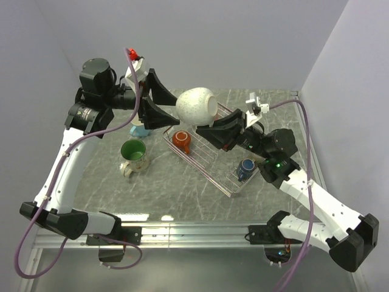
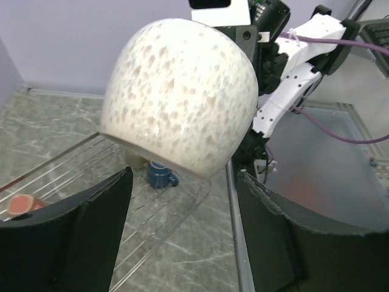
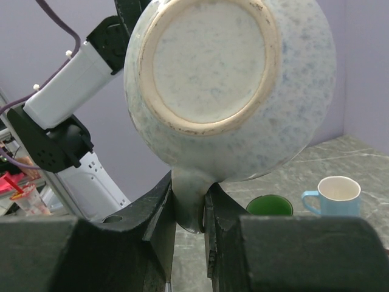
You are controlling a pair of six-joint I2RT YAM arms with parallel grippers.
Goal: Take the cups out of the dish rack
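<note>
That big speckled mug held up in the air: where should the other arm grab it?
Probably the round body of the speckled mug, from the left arm's side, one finger on each side. Its handle is already pinched in the right pincer, and the open left pincer faces the mug's body.

bright even overhead light, soft shadows, white glare at the near edge of the table (image 1: 152, 204), wrist views slightly soft

The grey marbled table (image 1: 176, 188) carries the dish rack (image 1: 213, 164), a green-lined mug (image 1: 133, 150) and a light blue mug (image 3: 337, 196).
</note>
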